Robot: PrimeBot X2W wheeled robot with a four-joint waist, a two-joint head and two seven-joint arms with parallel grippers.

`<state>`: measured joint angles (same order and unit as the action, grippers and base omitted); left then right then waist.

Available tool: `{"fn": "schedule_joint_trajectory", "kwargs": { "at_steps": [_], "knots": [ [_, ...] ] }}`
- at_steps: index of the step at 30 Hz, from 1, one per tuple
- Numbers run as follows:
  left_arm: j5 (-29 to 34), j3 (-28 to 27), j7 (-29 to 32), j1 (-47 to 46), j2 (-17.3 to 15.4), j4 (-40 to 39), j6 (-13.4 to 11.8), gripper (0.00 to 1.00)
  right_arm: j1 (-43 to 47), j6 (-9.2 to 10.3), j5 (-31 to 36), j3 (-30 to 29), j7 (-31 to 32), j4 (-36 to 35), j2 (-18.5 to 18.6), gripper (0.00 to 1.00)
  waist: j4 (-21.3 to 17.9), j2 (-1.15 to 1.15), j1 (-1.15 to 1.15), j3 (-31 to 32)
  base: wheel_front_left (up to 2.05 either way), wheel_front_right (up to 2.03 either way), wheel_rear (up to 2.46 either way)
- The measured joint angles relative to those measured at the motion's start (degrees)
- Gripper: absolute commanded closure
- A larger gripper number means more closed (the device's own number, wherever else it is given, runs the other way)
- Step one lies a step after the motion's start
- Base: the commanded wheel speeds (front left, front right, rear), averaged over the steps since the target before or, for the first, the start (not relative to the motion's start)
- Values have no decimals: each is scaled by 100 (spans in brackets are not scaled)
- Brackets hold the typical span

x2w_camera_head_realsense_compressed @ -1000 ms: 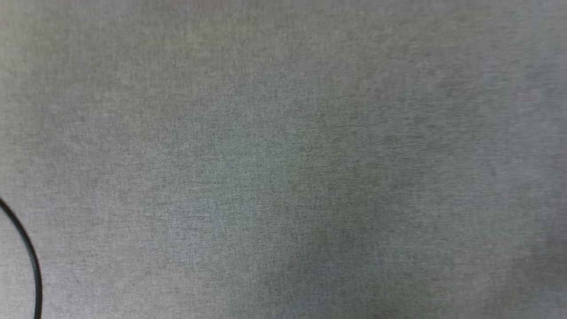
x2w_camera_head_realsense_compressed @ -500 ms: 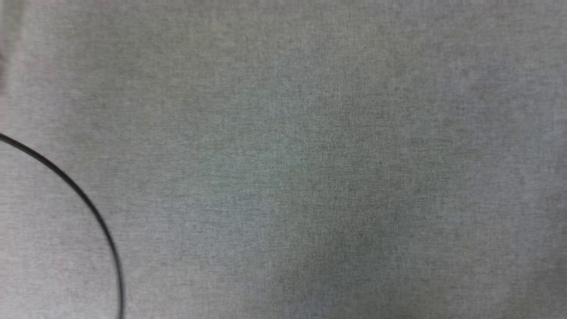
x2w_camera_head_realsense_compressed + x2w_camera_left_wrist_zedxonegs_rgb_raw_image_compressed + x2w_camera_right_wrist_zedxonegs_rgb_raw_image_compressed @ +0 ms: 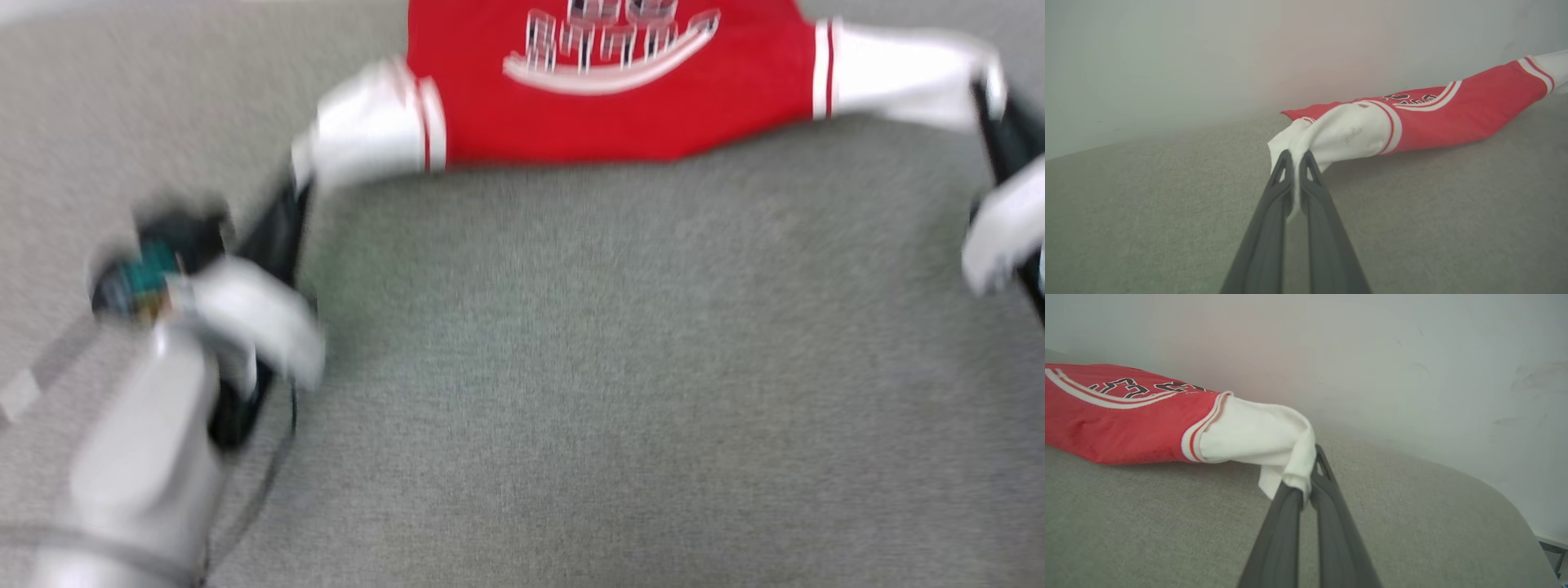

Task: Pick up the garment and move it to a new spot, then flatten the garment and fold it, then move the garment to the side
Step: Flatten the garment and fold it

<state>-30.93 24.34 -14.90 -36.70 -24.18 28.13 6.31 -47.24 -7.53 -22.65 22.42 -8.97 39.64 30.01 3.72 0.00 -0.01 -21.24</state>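
Note:
The garment [image 3: 604, 90] is a red jersey with white sleeves and black, white-outlined lettering. It is stretched sideways across the far part of the grey cloth surface [image 3: 620, 367]. My left gripper [image 3: 300, 175] is shut on the end of one white sleeve [image 3: 1347, 132], which is bunched between its fingers [image 3: 1312, 183]. My right gripper [image 3: 985, 91] is shut on the other white sleeve [image 3: 1257, 435], whose end folds over its fingertips [image 3: 1327, 473]. The red body [image 3: 1457, 112] sags onto the surface between the two sleeves. The head view is blurred.
A pale wall [image 3: 1208, 61] rises right behind the garment. The grey surface ends in a rounded edge [image 3: 1515, 506] on the right in the right wrist view. A thin dark cable [image 3: 273, 482] hangs beside my left forearm [image 3: 139, 457].
The head camera has swung: earlier it showed bare grey cloth and a black cable, now the garment and both arms are in it. Whether the garment moved I cannot tell.

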Motion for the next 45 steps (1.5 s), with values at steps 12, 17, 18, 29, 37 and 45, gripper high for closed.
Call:
{"fn": "schedule_joint_trajectory", "kwargs": {
  "at_steps": [12, 17, 18, 29, 37, 45],
  "knots": [
    [-165, 99, 276, 2844, -832, -1177, -510, 100, 2608, -2, -345, 509, -9, -1054, 928, 100, -203, 0, -2, 1361, 0, 0, 0],
    [-319, 101, 530, 3641, -1012, -1827, -766, 100, 3329, -1, -603, 541, 111, -1459, 1167, 100, -367, 0, -1, 1653, 0, 0, 0],
    [-330, 108, 579, 3768, -1053, -1928, -794, 100, 3432, -2, -679, 543, 170, -1535, 1206, 100, -391, 0, -1, 1681, 0, 0, 0],
    [-513, 277, 906, 4710, -1161, -2683, -1091, 100, 4370, -1, -1116, 510, 665, -2136, 1482, 100, -459, 0, -1, 1797, 0, 0, 0],
    [-515, 411, 1077, 4660, -1122, -3020, -1037, 100, 4445, 2, -1475, 324, 1276, -2385, 1428, 0, -396, 0, 0, 1765, 0, 0, 0],
    [-453, 600, 1386, 4574, -1317, -3921, -899, 100, 3845, 2, -2496, -292, 2691, -3368, 1480, 0, -238, 0, 1, 1500, 0, 0, 0]
  ]
}}
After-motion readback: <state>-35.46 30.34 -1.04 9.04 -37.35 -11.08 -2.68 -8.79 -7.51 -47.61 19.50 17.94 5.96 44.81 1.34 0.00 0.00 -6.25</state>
